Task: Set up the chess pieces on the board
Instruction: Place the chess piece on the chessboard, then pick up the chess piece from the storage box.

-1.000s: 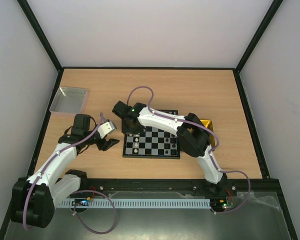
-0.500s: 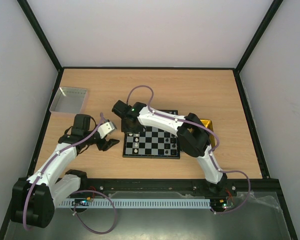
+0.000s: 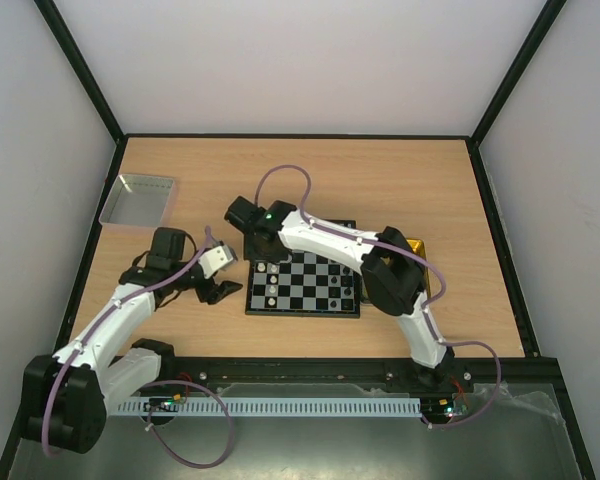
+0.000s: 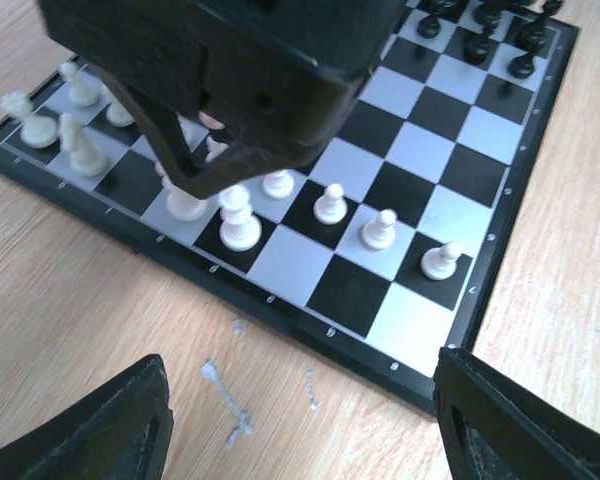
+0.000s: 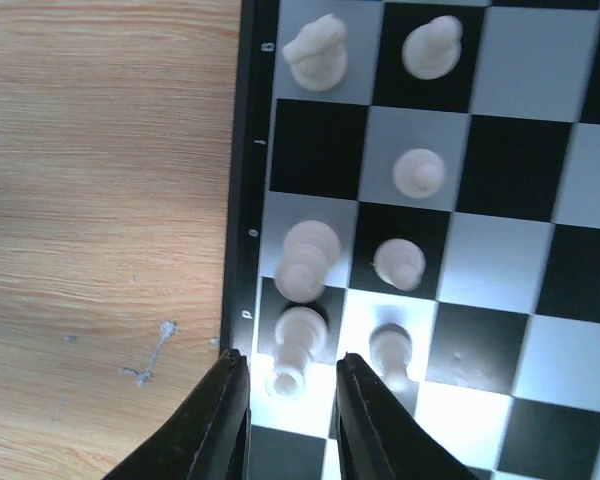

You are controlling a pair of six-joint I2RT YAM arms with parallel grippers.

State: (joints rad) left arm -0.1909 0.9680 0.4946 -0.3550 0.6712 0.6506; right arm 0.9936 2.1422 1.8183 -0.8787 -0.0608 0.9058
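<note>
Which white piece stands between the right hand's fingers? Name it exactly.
The white piece on the board's edge column, between the right hand's fingertips; all other white pieces stand outside that gap.

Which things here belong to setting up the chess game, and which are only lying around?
For the job:
- the board
- the white pieces
- the black pieces

Only lying around:
- the grey tray
- the yellow tray
</note>
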